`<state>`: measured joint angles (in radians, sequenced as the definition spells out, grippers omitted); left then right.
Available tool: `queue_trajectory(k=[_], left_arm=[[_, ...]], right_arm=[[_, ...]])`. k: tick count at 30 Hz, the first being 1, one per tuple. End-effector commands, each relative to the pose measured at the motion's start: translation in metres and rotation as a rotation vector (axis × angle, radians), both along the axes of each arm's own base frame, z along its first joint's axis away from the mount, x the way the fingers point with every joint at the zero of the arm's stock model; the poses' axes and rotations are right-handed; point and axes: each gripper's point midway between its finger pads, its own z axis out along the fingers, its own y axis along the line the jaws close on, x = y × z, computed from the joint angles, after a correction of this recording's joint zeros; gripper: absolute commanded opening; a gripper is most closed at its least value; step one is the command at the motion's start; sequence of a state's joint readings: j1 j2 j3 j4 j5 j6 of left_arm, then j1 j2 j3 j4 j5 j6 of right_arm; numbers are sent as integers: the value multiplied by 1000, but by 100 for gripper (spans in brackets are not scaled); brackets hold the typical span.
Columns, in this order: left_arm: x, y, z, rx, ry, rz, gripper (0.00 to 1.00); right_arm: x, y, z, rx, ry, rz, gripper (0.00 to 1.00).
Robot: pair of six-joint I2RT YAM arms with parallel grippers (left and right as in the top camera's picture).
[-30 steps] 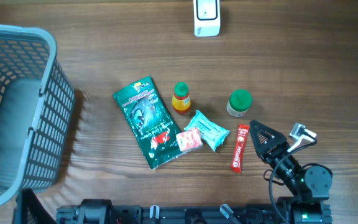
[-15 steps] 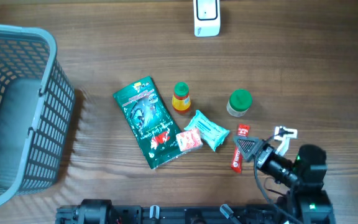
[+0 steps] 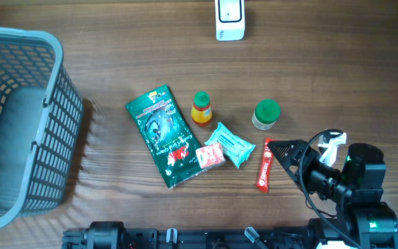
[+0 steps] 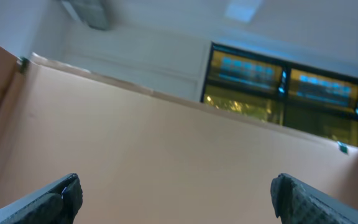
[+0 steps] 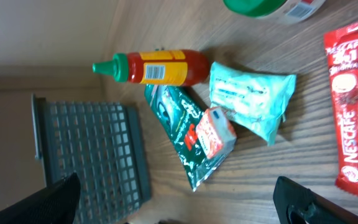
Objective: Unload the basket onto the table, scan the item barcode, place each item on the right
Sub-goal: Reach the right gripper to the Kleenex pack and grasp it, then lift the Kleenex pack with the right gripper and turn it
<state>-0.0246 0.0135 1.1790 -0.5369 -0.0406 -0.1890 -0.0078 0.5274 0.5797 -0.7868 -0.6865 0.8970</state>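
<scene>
Where the right gripper (image 3: 283, 153) stands: near right of the brown wooden table (image 3: 337, 69), just right of the red Nescafe stick sachet (image 3: 266, 164); jaws spread wide, nothing between them.
Contact with sachet: cannot be told from overhead, since the dark fingers overlap its edge.
Left gripper (image 4: 179, 200): seen only by its own wrist camera, aimed up at a beige wall; jaws released, empty.
Sachet: flat on the table, running near to far.
Green-lidded round jar (image 3: 266, 114): just beyond the sachet's far end.
Red sauce bottle with green cap (image 3: 201, 108): left of the jar.
Teal soft wipes pack (image 3: 231, 144): left of the sachet, touching the small red and white carton (image 3: 210, 156).
Dark green foil packet (image 3: 163, 135): left of the carton, lying slantwise.
White barcode scanner (image 3: 229, 19): far edge, centre, well apart from the goods.
Grey plastic lattice basket (image 3: 47, 131): far left.
</scene>
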Motion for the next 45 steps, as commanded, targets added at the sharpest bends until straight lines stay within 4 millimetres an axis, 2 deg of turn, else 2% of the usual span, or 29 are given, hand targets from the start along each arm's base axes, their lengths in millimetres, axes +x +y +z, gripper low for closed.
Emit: queue_trajectory(k=[1, 3, 5, 7, 11, 12, 13, 14, 18, 22, 24, 29, 31, 32, 33, 34, 37, 42, 45], left_arm=[[-5, 16, 1, -55, -20, 82, 100], [-5, 16, 1, -55, -20, 82, 100], [-5, 16, 1, -55, -19, 82, 100], [-5, 16, 1, -54, -18, 82, 100], [1, 16, -8, -52, 25, 83, 100], [3, 16, -9, -51, 34, 83, 100], [3, 16, -9, -51, 34, 84, 100], [3, 16, -9, -51, 34, 84, 100], [4, 16, -12, -50, 45, 84, 100], [4, 16, -12, -50, 45, 84, 100], [4, 16, -12, -50, 45, 84, 100], [4, 16, -12, -50, 45, 84, 100], [4, 16, -11, -50, 44, 84, 100], [4, 16, -11, -50, 44, 84, 100], [3, 16, -11, -51, 40, 84, 100], [3, 16, -10, -51, 39, 84, 100], [3, 16, -9, -51, 33, 84, 100], [3, 16, -9, -51, 33, 84, 100], [4, 16, -11, -51, 40, 84, 100]], right_arm=[[-10, 18, 8, 47, 16, 80, 100], [-13, 21, -1, 68, 99, 39, 100], [-19, 24, -22, 88, 221, -20, 100], [-25, 34, -43, 82, 272, -5, 100], [-18, 80, -62, 177, 156, 128, 100], [-18, 86, -74, 174, 153, 129, 100], [-21, 89, -95, 148, 202, 97, 98], [-21, 89, -108, 118, 230, 71, 97], [-5, 101, -127, 64, 211, 54, 93], [18, 115, -146, 69, 184, 36, 83], [31, 122, -156, 82, 157, 27, 62], [37, 118, -167, 71, 172, -23, 47], [38, 117, -167, 66, 166, -32, 28], [38, 117, -167, 66, 166, -32, 9], [36, 119, -167, 71, 169, -18, 5], [33, 122, -165, 76, 163, 17, 5], [25, 148, -126, 149, -23, 270, 5], [-1, 169, -61, 237, -348, 566, 5], [-38, 175, -5, 364, -590, 792, 5]])
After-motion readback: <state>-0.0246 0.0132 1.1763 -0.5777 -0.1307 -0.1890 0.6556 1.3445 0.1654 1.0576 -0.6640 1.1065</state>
